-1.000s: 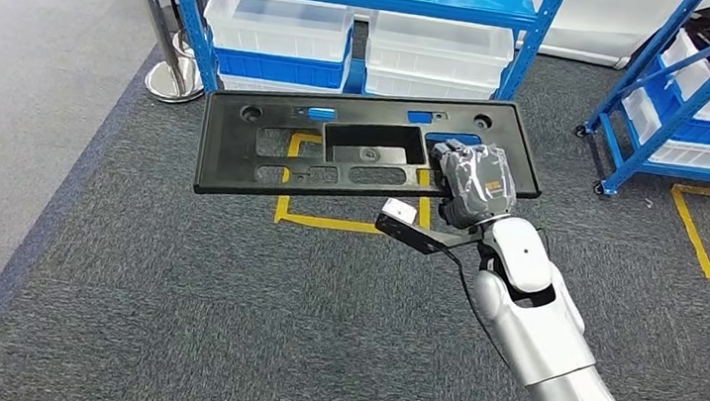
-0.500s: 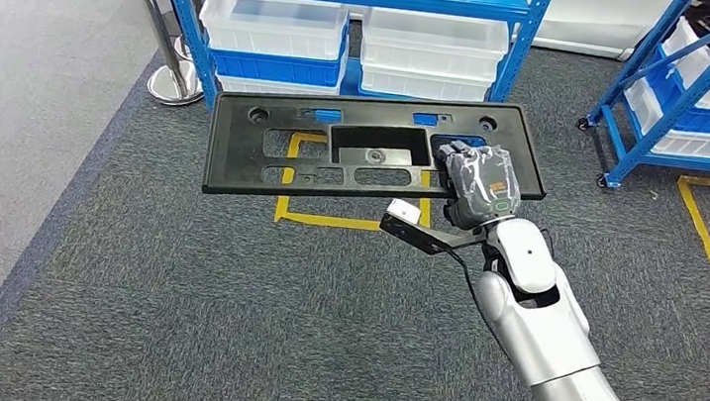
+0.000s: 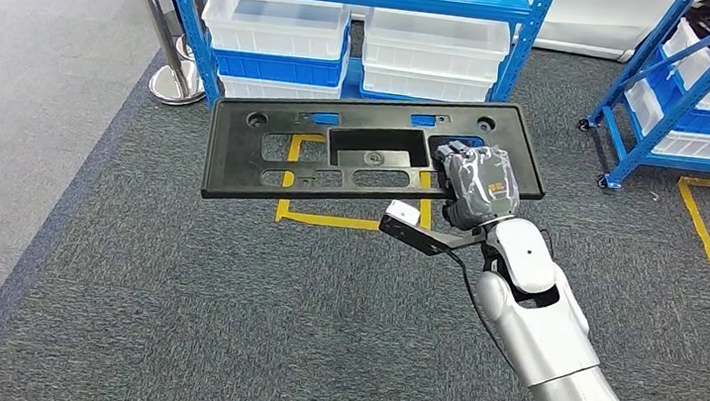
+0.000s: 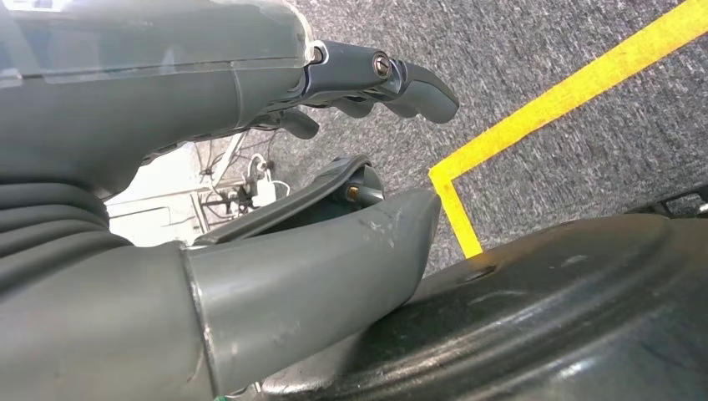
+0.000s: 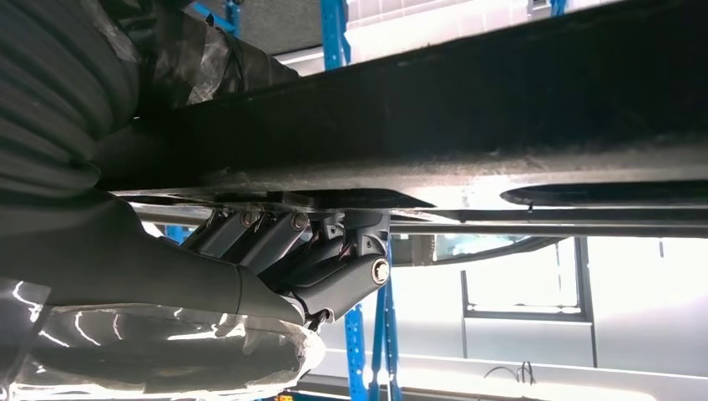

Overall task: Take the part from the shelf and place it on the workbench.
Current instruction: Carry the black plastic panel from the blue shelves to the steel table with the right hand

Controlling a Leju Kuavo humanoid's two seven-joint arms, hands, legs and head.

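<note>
The part is a long black plastic panel point(image 3: 233, 153) with several cutouts, held level above the carpet in the head view. My right hand point(image 3: 474, 181), wrapped in clear film, grips the panel near its right end, fingers over the top face. In the right wrist view the panel's dark edge point(image 5: 467, 125) crosses the picture with my right hand point(image 5: 275, 259) clamped beneath it. My left hand point(image 4: 167, 92) hangs beside my body with thumb point(image 4: 317, 267) and fingers point(image 4: 392, 79) apart, holding nothing.
A blue shelf rack point(image 3: 532, 40) with clear bins point(image 3: 280, 23) stands just beyond the panel. A second blue rack point(image 3: 701, 88) stands at the right. A metal post base point(image 3: 172, 82) sits at the left, and yellow tape point(image 3: 329, 221) marks the grey carpet.
The whole picture has shifted slightly, so the camera moved. The panel stays in my right hand's grip at the same place.
</note>
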